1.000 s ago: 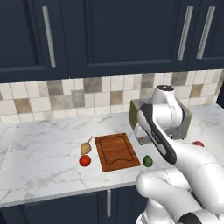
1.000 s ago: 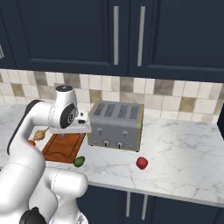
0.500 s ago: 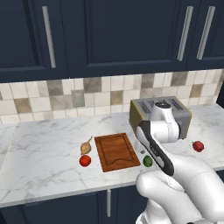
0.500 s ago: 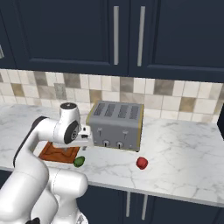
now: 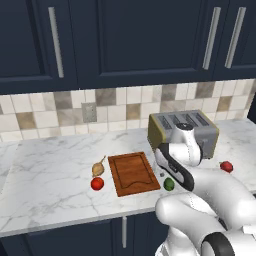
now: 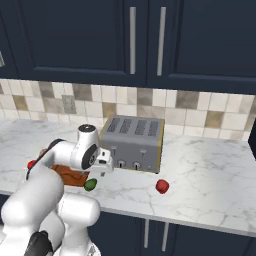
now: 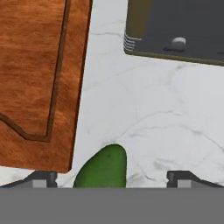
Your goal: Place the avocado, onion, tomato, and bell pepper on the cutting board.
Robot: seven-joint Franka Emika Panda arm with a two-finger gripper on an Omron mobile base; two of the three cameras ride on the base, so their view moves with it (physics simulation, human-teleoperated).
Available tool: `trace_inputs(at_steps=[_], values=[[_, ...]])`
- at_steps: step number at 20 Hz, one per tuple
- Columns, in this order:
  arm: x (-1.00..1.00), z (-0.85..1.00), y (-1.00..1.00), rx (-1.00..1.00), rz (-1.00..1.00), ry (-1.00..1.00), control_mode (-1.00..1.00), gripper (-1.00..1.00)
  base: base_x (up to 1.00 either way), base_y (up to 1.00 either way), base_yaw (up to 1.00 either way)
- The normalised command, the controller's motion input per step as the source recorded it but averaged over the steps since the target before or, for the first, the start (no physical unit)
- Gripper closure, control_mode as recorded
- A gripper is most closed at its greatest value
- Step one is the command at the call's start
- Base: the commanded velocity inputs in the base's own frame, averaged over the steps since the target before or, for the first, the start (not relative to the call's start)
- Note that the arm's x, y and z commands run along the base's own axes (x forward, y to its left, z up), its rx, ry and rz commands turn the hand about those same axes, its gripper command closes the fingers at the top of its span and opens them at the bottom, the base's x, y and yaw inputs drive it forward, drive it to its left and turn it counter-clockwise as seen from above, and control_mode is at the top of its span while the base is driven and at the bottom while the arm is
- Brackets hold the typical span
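Hovering over the avocado [image 7: 102,168], the gripper [image 7: 111,177] spreads its fingers wide on either side, empty, lined up to grab it beside the cutting board [image 7: 37,74].

Glossy white rounded arm [image 5: 210,195], dark joint bands, bulbous white segments, small dark fingers [image 7: 41,178]

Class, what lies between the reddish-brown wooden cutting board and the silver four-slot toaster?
Bare marble counter separates cutting board and toaster in the hand view.
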Motion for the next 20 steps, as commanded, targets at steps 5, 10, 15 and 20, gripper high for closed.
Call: trace_inputs(at_steps=[5,10,15,20], values=[[0.2,-0.34,0.16,0.0,-0.15,0.06,-1.0,-1.0,0.0,0.0,0.0],[-0.07,-0.28,-0.05,0.0,-0.04,0.08,-1.0,-1.0,0.0,0.0,0.0],[-0.22,-0.41,-0.06,0.0,-0.05,0.13,-1.0,-1.0,0.0,0.0,0.0],[-0.12,-0.16,0.0,0.02,-0.03,0.05,-1.0,-1.0,0.0,0.0,0.0]])
